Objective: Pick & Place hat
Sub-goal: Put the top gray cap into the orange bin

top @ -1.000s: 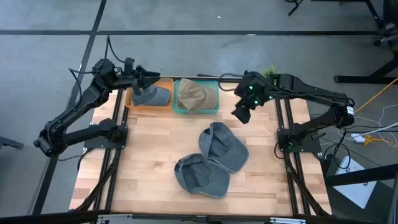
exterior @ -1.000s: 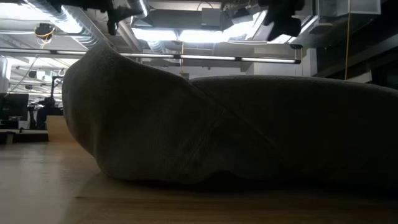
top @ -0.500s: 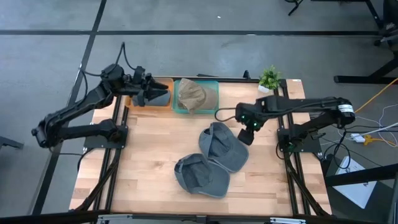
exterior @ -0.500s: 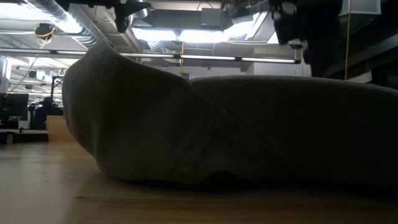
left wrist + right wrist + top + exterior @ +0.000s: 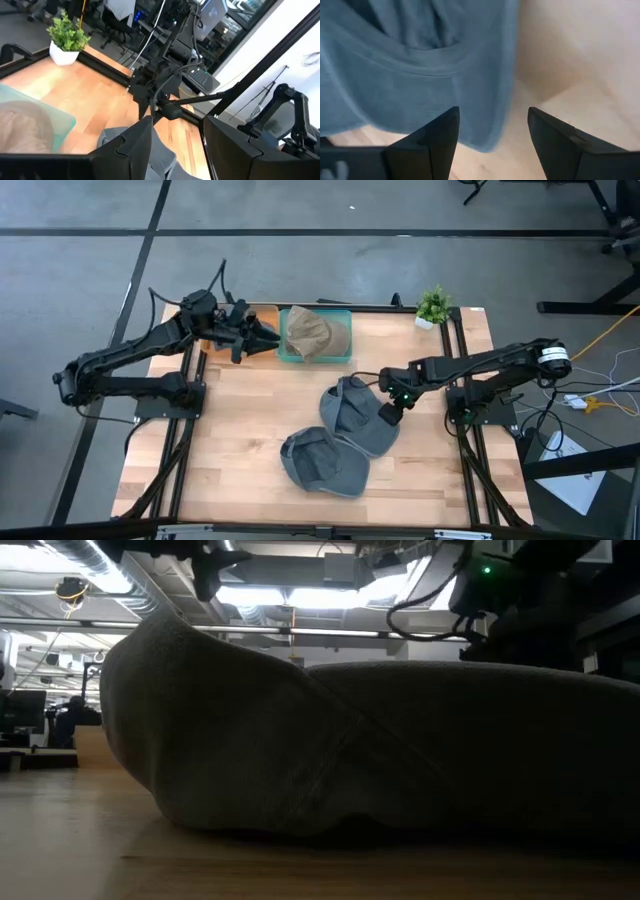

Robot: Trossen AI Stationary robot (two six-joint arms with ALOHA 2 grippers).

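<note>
The right hand (image 5: 385, 411) sits low over the tabletop (image 5: 240, 430), its two fingers (image 5: 427, 145) spread apart and gripping nothing, poised at the rim of the upper grey hat (image 5: 358, 417). That hat lies flat at mid-table, overlapping a second grey hat (image 5: 322, 463) just in front of it. Behind the upper grey hat, a tan hat (image 5: 307, 333) rests in a green bin (image 5: 345, 350). The left hand (image 5: 262, 335), fingers parted and empty, hovers above the orange bin (image 5: 212, 343) beside the green one. A potted plant (image 5: 433, 307) stands at the far corner.
</note>
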